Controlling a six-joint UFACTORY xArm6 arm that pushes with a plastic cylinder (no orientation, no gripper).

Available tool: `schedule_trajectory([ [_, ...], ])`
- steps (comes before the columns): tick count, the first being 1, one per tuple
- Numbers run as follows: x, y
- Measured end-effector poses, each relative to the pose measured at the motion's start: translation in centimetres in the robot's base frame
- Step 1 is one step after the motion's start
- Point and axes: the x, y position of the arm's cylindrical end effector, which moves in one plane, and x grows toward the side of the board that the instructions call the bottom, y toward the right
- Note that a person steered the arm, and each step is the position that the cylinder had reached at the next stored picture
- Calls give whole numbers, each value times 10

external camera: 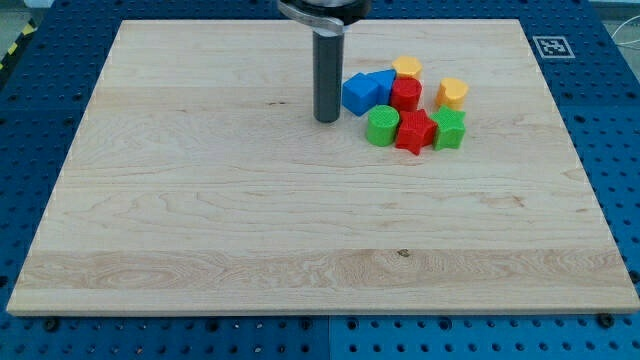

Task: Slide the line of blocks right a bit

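Note:
Several blocks cluster on the wooden board at the view's upper right. A blue cube (359,94) and a blue block (383,84) lie at the cluster's left, with a red cylinder (405,94) and a yellow block (407,67) beside them. A yellow heart-like block (452,93) sits apart to the right. Below runs a row: a green cylinder (381,126), a red star block (414,132), a green star block (449,129). My tip (327,119) rests on the board just left of the blue cube, close to it; contact cannot be told.
The wooden board (200,200) lies on a blue perforated table. A black-and-white marker tag (551,46) sits beyond the board's top right corner. The board's right edge is some way right of the cluster.

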Motion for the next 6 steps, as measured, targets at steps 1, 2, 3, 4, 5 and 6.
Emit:
schedule_trajectory([
  [1, -4, -16],
  [2, -9, -21],
  [3, -1, -16],
  [4, 12, 10],
  [5, 18, 40],
  [6, 39, 58],
])
